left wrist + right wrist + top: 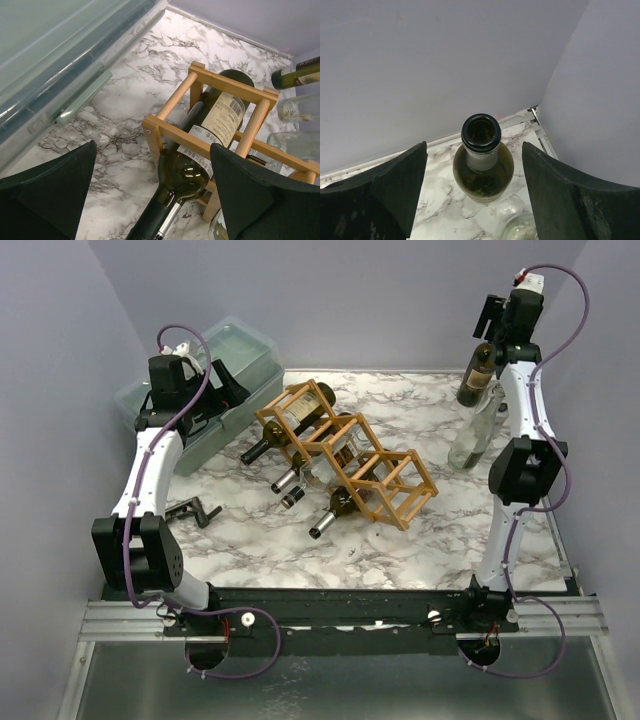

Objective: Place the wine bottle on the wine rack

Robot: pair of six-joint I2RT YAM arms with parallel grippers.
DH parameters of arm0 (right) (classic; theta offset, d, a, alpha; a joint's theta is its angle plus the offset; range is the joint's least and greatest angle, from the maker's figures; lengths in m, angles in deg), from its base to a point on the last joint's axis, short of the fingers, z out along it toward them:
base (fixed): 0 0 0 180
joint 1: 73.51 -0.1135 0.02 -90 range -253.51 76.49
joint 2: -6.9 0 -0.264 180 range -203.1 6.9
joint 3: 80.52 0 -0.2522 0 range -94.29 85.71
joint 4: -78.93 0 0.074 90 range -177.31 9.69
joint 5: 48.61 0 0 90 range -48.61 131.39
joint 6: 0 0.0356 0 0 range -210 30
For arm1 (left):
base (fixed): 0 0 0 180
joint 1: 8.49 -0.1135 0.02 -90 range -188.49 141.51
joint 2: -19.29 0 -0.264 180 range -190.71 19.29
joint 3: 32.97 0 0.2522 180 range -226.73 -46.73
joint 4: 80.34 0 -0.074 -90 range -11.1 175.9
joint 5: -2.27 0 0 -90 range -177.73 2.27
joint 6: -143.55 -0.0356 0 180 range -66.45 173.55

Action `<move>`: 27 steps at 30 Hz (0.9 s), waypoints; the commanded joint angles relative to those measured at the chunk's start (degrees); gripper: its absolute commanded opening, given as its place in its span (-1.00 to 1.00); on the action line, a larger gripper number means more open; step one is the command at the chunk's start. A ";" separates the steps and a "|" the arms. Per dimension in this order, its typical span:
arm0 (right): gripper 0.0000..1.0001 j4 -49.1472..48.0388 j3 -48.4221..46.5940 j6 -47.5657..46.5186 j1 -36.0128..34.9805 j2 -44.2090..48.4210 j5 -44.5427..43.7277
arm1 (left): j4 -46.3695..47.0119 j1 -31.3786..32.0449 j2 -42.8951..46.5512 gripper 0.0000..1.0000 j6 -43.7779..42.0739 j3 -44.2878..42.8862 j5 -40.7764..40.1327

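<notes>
The wooden lattice wine rack [350, 455] lies across the middle of the marble table and holds several bottles with their necks pointing to the near left. A dark green wine bottle [476, 375] stands upright at the far right corner, its mouth uncapped. My right gripper [488, 328] hovers above it, open. In the right wrist view the bottle [482, 165] sits below and between the spread fingers of the right gripper [474, 145], not touched. My left gripper [222, 388] is open and empty beside the rack's left end. In the left wrist view, this gripper [152, 147] looks down at the rack [215, 82] and a green bottle [197, 165] lying in it.
A clear glass bottle [477, 430] stands just in front of the green one, also in the right wrist view [520, 227]. A translucent green lidded bin [225, 355] sits at the far left. A small black clamp [195, 512] lies near the left arm. Walls close in at the back and right.
</notes>
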 commanded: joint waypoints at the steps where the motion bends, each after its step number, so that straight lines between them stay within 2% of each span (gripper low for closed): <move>1: 0.57 -2.48 -3.35 -1.49 0.49 -3.43 -2.76 | -1.58 0.10 -1.18 0.93 -1.35 -1.98 1.87; 7: 0.43 -4.50 -5.37 -1.90 0.48 -6.84 -3.22 | -2.26 0.10 -1.79 0.93 -1.87 -2.34 1.44; 22: 0.26 -9.05 -8.71 -5.25 0.47 -11.69 -5.33 | -3.86 0.04 -4.13 0.94 -2.31 -3.54 2.04; 27: 0.04 -10.13 -8.79 -5.49 0.49 -12.35 -5.63 | -3.94 0.02 -4.48 0.94 -2.40 -3.56 2.00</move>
